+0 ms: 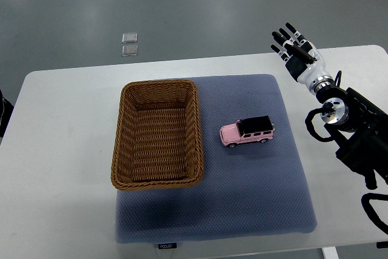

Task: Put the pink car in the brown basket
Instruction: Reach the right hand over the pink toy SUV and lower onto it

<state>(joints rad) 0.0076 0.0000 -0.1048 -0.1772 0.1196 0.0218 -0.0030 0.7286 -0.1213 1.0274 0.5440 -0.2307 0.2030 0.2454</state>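
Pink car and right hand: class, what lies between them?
Only bare blue mat and white table separate pink car from right hand, top view.

Even, diffuse overhead light; scene bright, no glare. Soft short shadows fall below the brown basket and pink car. Focus sharp across the frame. Slight dimming at corners; table edges bow mildly.

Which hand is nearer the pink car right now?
Right. The right hand hovers open above the table's far right edge, up and right of the pink car on the mat. The left hand is out of view.
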